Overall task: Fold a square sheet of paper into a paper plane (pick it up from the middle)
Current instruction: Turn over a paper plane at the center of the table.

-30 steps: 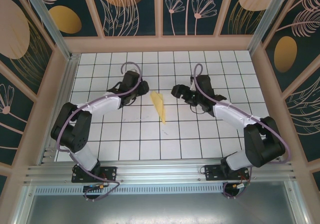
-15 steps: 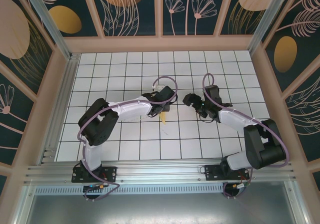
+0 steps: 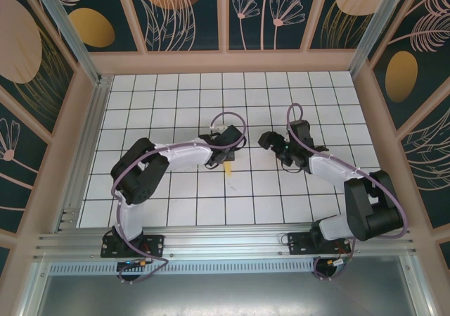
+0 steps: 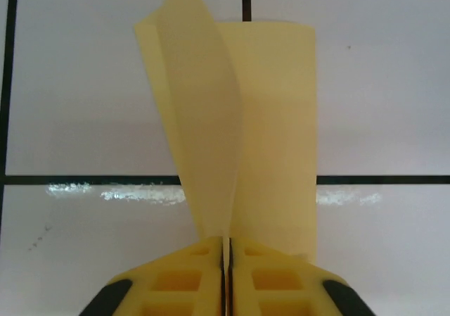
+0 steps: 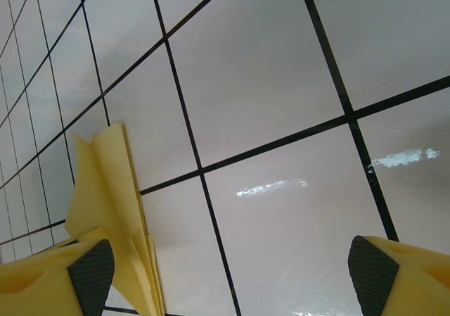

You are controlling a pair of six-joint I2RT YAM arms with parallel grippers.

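Note:
The square sheet of paper is folded into a pale yellow paper plane (image 4: pixel 239 119). It stands up on its fold on the white tiles, with one wing leaning left. My left gripper (image 4: pixel 226 249) is shut on its near lower edge, the yellow fingers (image 4: pixel 176 274) pressed together with the paper between them. From above, the left gripper (image 3: pixel 226 151) covers most of the plane, and a yellow tip (image 3: pixel 229 168) pokes out toward the near side. My right gripper (image 3: pixel 268 141) hangs open about a tile to the right. In the right wrist view the plane (image 5: pixel 105 182) lies beside the left pad (image 5: pixel 91 270), outside the wide gap of the right gripper (image 5: pixel 228 267).
The white gridded table (image 3: pixel 176 203) is walled by a wooden frame (image 3: pixel 225 61) at the back and sides. An aluminium rail (image 3: pixel 225 242) carrying both arm bases runs along the near edge.
My left arm has swung right from beside the lying plane to above it, and its jaws have shut on the paper. The right gripper has shifted slightly right and stays open.

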